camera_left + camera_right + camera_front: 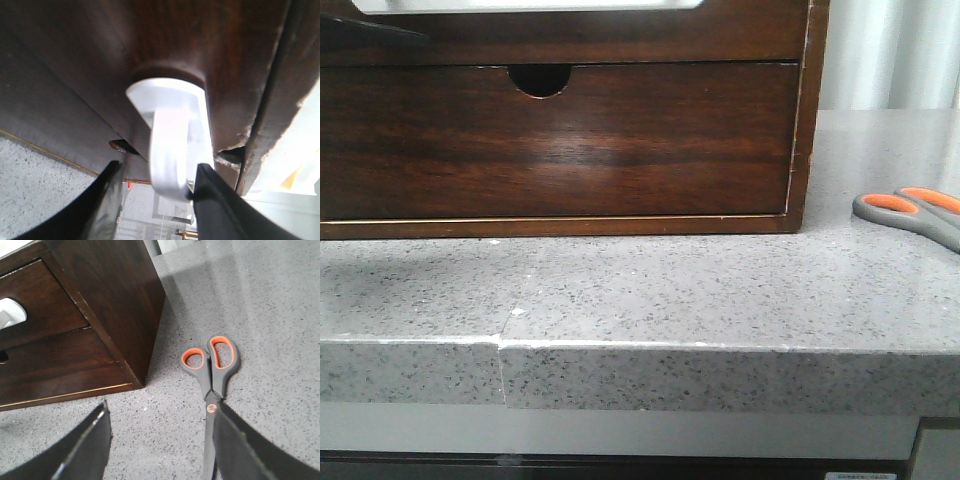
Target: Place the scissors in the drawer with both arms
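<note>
The scissors (910, 212) lie flat on the grey counter to the right of the wooden cabinet, grey handles with orange-lined loops (212, 365). My right gripper (160, 432) hovers open over the counter. The scissors' blades run along beside one of its fingers (235, 450), with nothing between the fingers. The drawer (570, 40) is the upper one and looks pushed in. Its white handle (172, 150) stands between the fingers of my left gripper (157, 172). One finger (210, 200) touches the handle and the other stands apart from it.
Below the drawer is a drawer front with a semicircular notch (540, 80). The cabinet's right side wall (120, 295) stands close to the scissors. The speckled counter (650, 290) ends in a front edge near the camera.
</note>
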